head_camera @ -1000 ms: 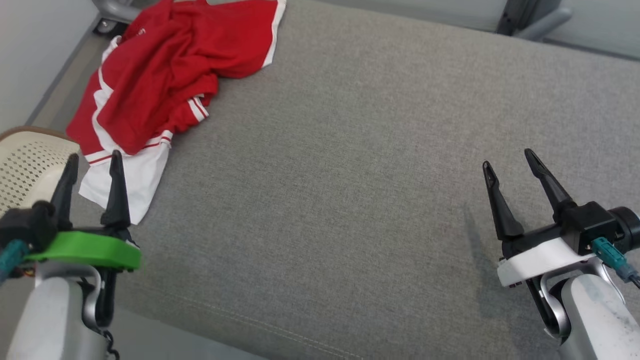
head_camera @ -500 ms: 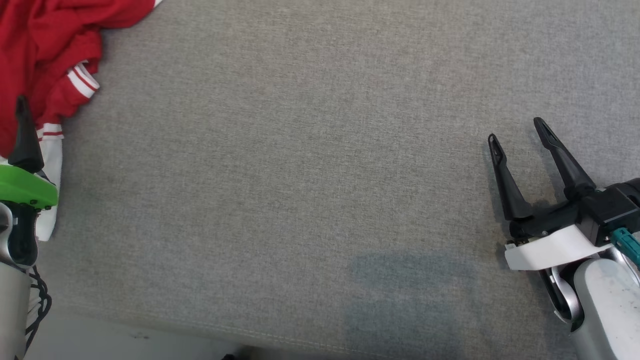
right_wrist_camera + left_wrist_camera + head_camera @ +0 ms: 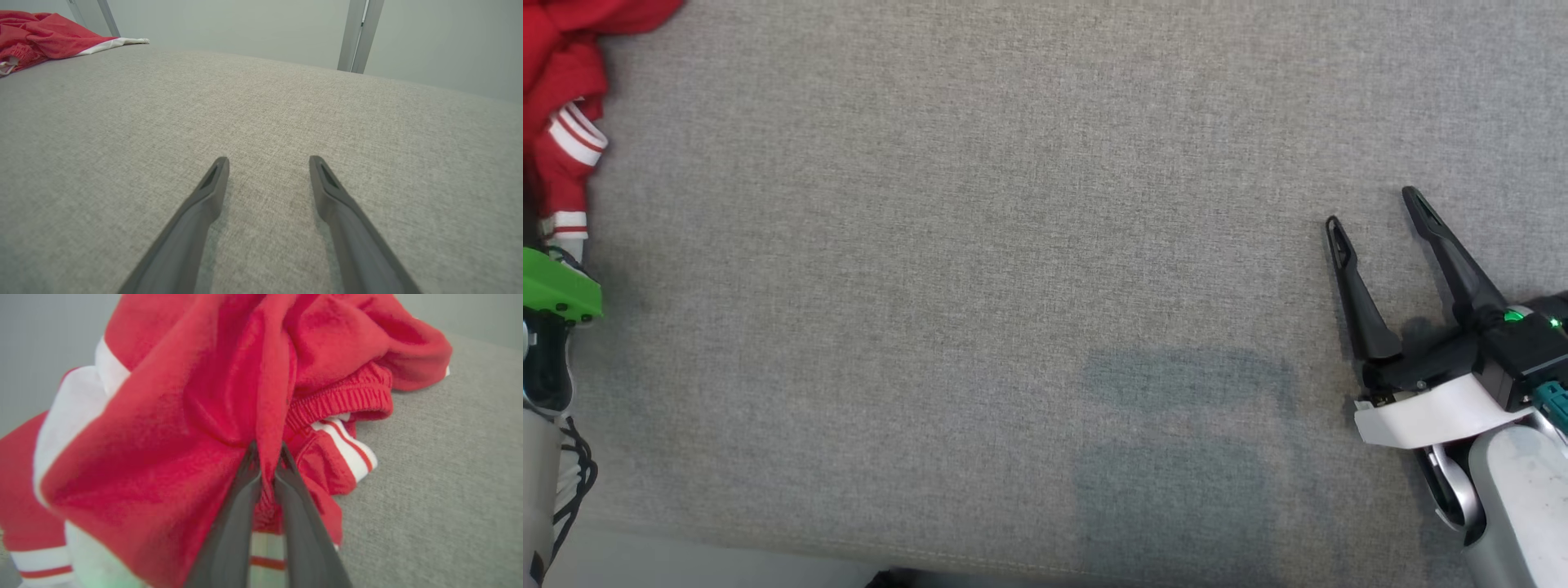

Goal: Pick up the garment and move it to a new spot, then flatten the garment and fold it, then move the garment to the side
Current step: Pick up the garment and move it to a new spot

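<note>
Garment (image 3: 171, 428), red with white panels and red-and-white striped cuffs, is bunched in a heap at the left side of the grey upholstered surface (image 3: 1013, 245). In the left wrist view it rises in front of the left gripper (image 3: 267, 451), and a vertical ridge of red cloth runs straight down between the two dark fingers (image 3: 235, 522). They are pressed nearly together with that fold pinched between their tips, so the left gripper is clenched on the garment. A ribbed red hem and a striped cuff lie just to the right of the fingers, and a broad white panel lies to their left.

In the head view the cloth sits in the upper left corner, just above the left arm's green mount (image 3: 560, 286).

At the lower right of that view the right gripper (image 3: 1370, 208) sits low over bare grey fabric, well apart from the garment. Its fingers are spread wide with nothing between them. From the right wrist view the red heap is in the far upper left corner, on the surface.
</note>
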Tool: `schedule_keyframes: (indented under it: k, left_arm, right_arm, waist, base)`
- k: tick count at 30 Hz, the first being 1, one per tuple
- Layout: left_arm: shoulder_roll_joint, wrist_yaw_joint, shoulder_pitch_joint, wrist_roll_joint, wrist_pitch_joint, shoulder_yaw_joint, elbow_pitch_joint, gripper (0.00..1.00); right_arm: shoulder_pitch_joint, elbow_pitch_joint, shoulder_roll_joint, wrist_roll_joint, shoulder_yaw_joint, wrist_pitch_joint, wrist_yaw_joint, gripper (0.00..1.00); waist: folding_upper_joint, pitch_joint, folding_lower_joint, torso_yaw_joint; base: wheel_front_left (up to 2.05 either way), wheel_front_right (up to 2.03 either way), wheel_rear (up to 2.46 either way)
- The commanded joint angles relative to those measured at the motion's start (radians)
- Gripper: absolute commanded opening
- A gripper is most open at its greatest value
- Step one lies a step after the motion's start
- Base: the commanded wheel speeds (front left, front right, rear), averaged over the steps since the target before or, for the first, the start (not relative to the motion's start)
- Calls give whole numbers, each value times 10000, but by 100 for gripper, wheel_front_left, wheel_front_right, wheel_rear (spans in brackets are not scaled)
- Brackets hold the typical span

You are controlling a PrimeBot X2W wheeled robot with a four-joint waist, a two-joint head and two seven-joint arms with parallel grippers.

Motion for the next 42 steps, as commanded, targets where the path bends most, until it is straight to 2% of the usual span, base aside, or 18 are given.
schedule_keyframes:
  k: [1,4,5,12,16,20,26,29,30,34,37,39,42]
  left_arm:
    - [39,-25,-125,95,-4,60,-193,0]
    - [100,-25,135,286,-4,236,-636,0]
    - [267,-25,604,742,-4,691,-1540,0]
    - [460,-25,2063,1373,-6,1294,-4048,0]
    - [475,-18,2640,1548,-5,1330,-5243,0]
    - [450,260,3249,1654,326,1094,-7200,0]
    - [-124,826,3608,1621,1500,244,-10534,0]
    - [-665,1058,3380,1545,1972,-369,-11793,0]
    - [-1106,1174,3174,1497,2270,-852,-12416,0]
    - [-1913,1263,2853,1428,2915,-2000,-12964,0]
    - [-2416,1223,2779,1416,3152,-2726,-12556,0]
    - [-2815,1238,2931,1078,3240,-3003,-11836,0]
    - [-2997,1325,2864,1042,3176,-3023,-10168,0]
  right_arm:
    - [301,291,55,33,48,27,-13,100]
    - [343,403,243,90,146,27,-10,100]
    - [371,604,583,223,268,23,-10,100]
    - [733,1030,1400,441,482,18,-12,100]
    - [930,1181,1704,514,464,15,-12,100]
    - [1145,1273,2001,605,429,14,-10,100]
    - [1386,1323,2282,698,357,14,-10,100]
    - [1423,1307,2368,727,284,14,-12,100]
    - [1378,1253,2414,737,219,14,-10,100]
    - [1220,1183,2462,772,154,14,-12,100]
    - [1121,1158,2501,821,180,14,-10,100]
    - [1087,1146,2510,854,154,14,-12,100]
    - [1042,1157,2527,930,103,14,-10,100]
  waist:
    - [36,-283,-1,183]
    - [36,-683,-1,295]
    - [36,-1363,-1,328]
    - [36,-2722,-1,49]
    - [36,-3243,-1,-107]
    - [36,-3777,-1,-380]
    - [36,-4216,-1,-857]
    - [36,-4316,-1,-1151]
    - [36,-4307,-1,-1369]
    - [36,-4244,-1,-1906]
    - [36,-4112,-1,-2392]
    - [36,-4027,-1,-2703]
    - [36,-3920,-1,-3168]
  base:
    - [0,0,0]
    - [0,0,0]
    - [0,0,0]
    - [0,0,0]
    - [0,0,0]
    - [0,0,0]
    - [0,0,0]
    - [0,0,0]
    - [0,0,0]
    - [0,0,0]
    - [0,0,0]
    - [0,0,0]
    - [0,0,0]
